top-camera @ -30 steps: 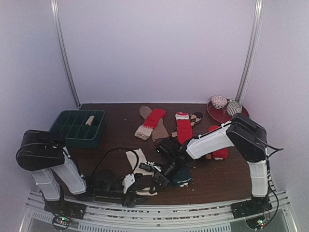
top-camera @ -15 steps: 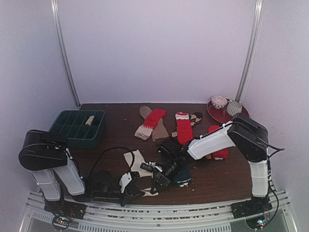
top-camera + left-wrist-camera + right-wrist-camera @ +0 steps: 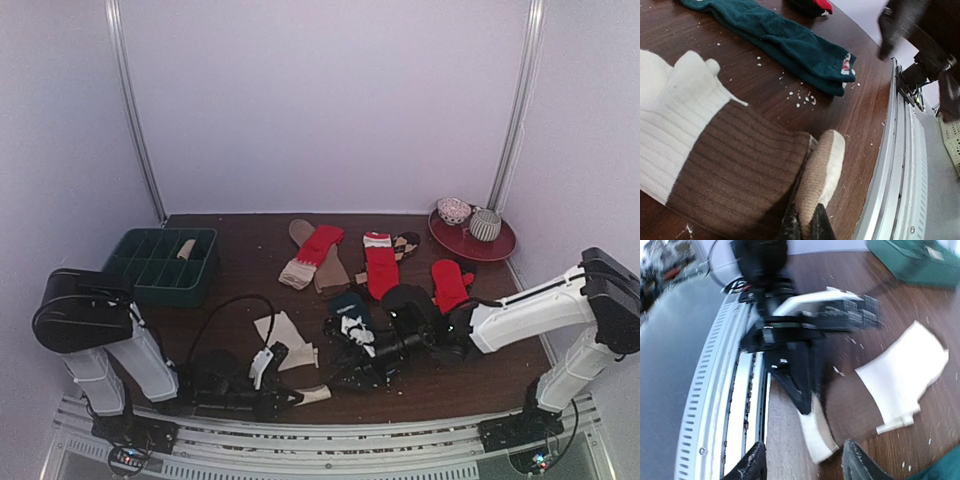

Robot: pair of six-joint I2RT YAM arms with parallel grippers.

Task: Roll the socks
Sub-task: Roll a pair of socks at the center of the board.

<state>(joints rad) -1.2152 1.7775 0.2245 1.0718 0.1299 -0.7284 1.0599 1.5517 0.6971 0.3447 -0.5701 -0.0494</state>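
Several socks (image 3: 380,268) lie unrolled as our left pincer (image 3: 805,228) pinches the cream-brown sock (image 3: 735,170), right pincer (image 3: 804,461) spread.

The left arm lies low along the near edge of the dark table (image 3: 240,270). Its left claw (image 3: 292,398) meets the pale end of a cream sock (image 3: 284,333) (from above, the grip itself is hard to judge). The right arm stretches in from the right, and its right claw (image 3: 350,370) sits just near of a dark teal sock (image 3: 347,300). Farther back, the left red sock (image 3: 318,246) lies across a brown sock (image 3: 298,231). The middle red sock (image 3: 380,268) lies beside a patterned sock (image 3: 406,241), and the right red sock (image 3: 450,285) lies apart. At the far left, a green tray (image 3: 155,296) holds one beige bundle (image 3: 186,248). At the far right, a red plate (image 3: 500,245) carries a pale rolled bundle (image 3: 453,210) and a grey rolled bundle (image 3: 485,224).
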